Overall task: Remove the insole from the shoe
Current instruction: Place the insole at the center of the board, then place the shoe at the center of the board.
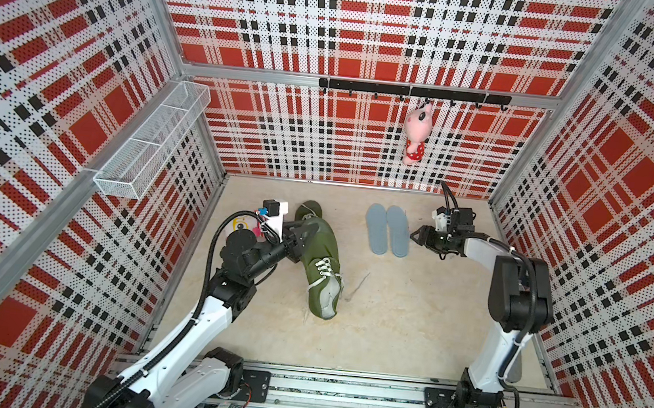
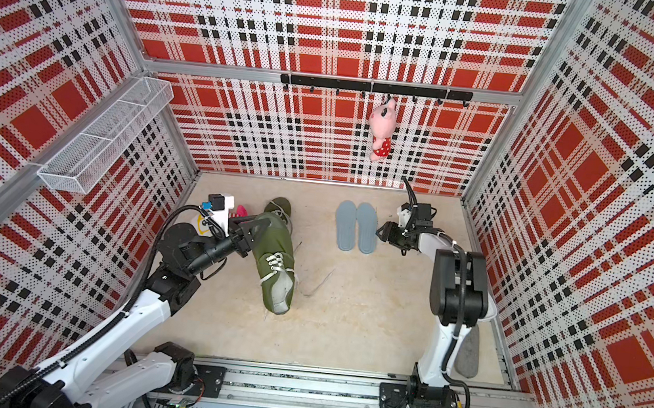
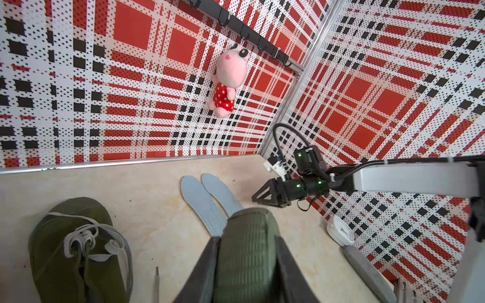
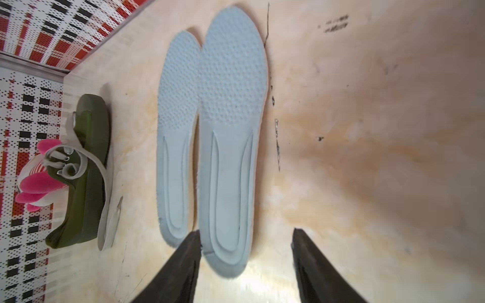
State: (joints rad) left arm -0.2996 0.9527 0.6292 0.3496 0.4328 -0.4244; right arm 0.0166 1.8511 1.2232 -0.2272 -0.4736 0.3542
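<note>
The left pincer (image 1: pixel 300 233) clamps the green shoe (image 1: pixel 322 270). Right of it, the right pincer (image 4: pixel 246 232) stands wide and empty beside two insoles (image 1: pixel 397 233).

Green shoes, two: near shoe (image 1: pixel 322 291), far shoe (image 1: pixel 309 210). Grey-blue insoles, two: shoe-side insole (image 1: pixel 376 229), outer insole (image 1: pixel 397 232). One each on the walls: hanging plush (image 1: pixel 416 133), wire basket (image 1: pixel 149 141), hook rail (image 1: pixel 370 87).
</note>
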